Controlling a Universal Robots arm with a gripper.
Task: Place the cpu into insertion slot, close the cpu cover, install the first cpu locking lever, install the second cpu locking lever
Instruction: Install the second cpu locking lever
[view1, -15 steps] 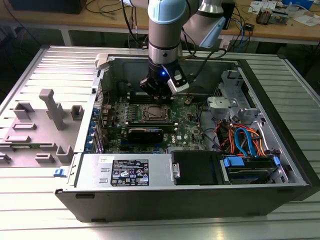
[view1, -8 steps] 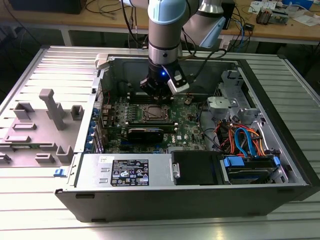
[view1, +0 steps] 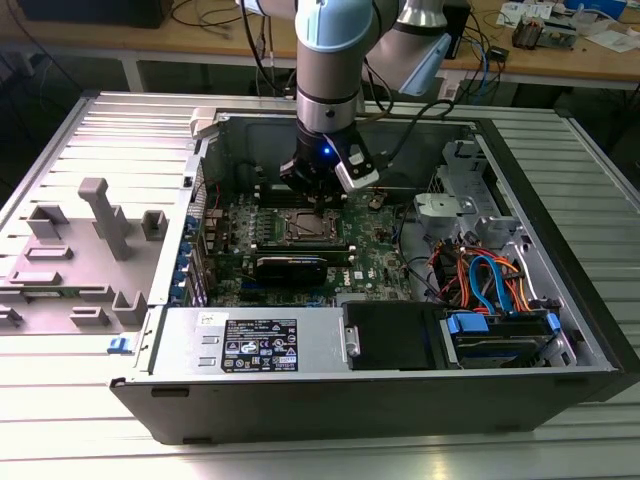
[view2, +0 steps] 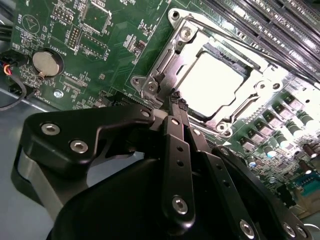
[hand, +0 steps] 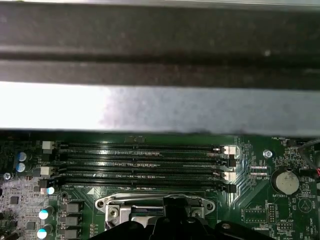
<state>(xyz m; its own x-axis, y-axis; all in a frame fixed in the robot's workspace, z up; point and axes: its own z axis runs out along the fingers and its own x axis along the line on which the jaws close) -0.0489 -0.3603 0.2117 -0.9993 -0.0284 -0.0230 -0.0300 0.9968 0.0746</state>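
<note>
Inside an open computer case, the cpu (view2: 217, 82) sits in the insertion slot (view2: 176, 50) with the cpu cover (view2: 172, 62) closed over it. The gripper (view2: 175, 100), fingers pinched together and empty, touches the socket corner (probably working a locking lever), which calls for steady sideways pressure.

Exterior view: even room light, sharp; case interior shadowed.
Glare: the cpu (view2: 218, 84) blown out white in the second wrist view.
Blur: dark claw (view2: 176, 100) body soft up close.
First wrist view: bright band across case wall (hand: 160, 107).
</note>
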